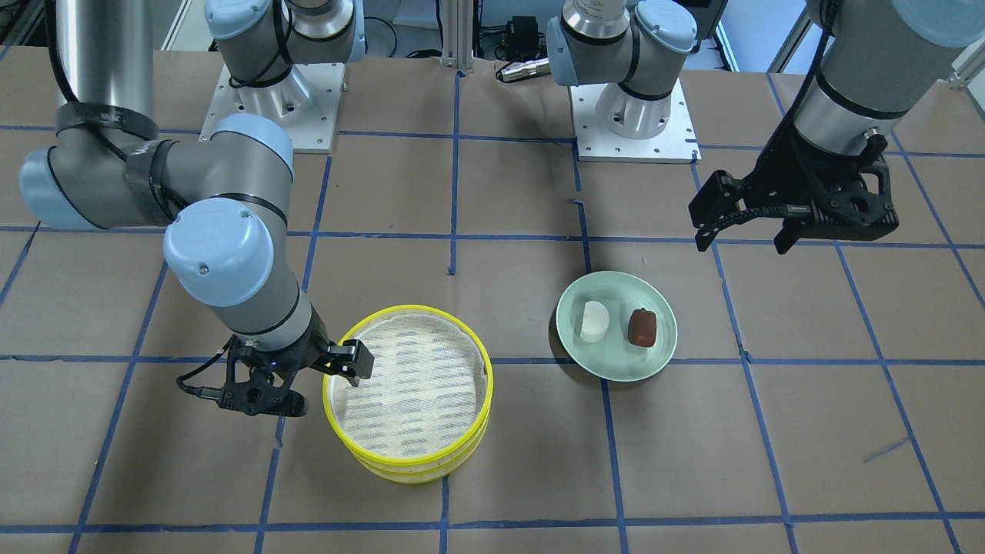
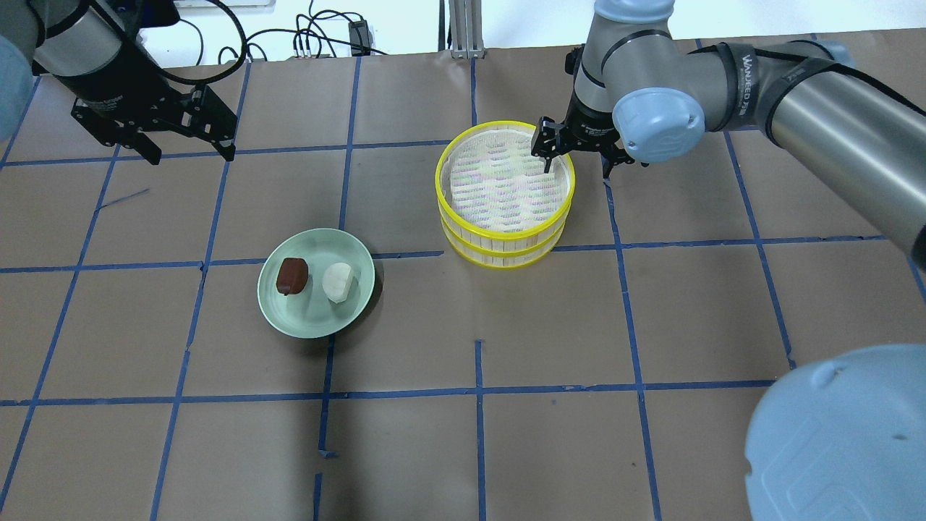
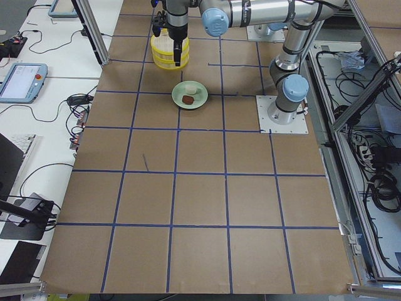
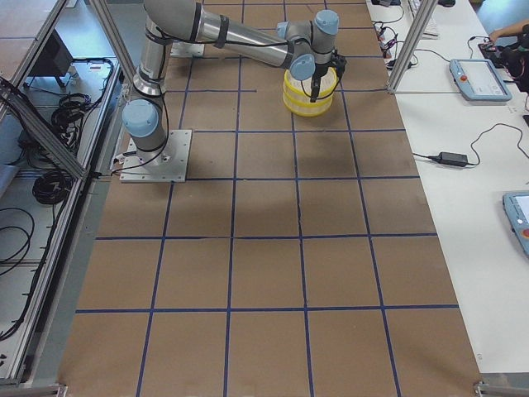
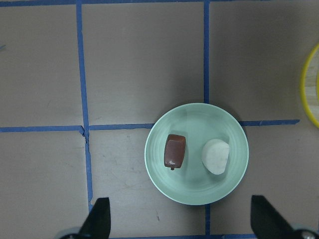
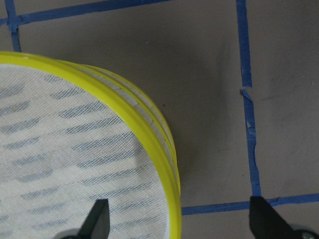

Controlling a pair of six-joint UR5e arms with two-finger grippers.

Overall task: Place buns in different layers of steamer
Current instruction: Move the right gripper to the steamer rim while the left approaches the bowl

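Observation:
The steamer (image 2: pixel 506 250) is two stacked yellow-rimmed layers, and the top tray is empty; it also shows in the front view (image 1: pixel 408 462). The white bun (image 2: pixel 338 281) and the reddish-brown bun (image 2: pixel 291 276) lie side by side on a pale green plate (image 2: pixel 311 325). My right gripper (image 2: pixel 575 158) is open above the steamer's rim (image 6: pixel 149 129), with one finger over the top tray and one beyond it. My left gripper (image 2: pixel 189 148) is open and empty, high above the table beyond the plate. Its wrist view looks down on both buns (image 5: pixel 216 156) (image 5: pixel 175 151).
The table is brown paper with a grid of blue tape lines (image 2: pixel 477 394). The two arm bases (image 1: pixel 635 115) stand at the robot's side. Desks with tablets and cables (image 3: pixel 25 78) flank the table's far side.

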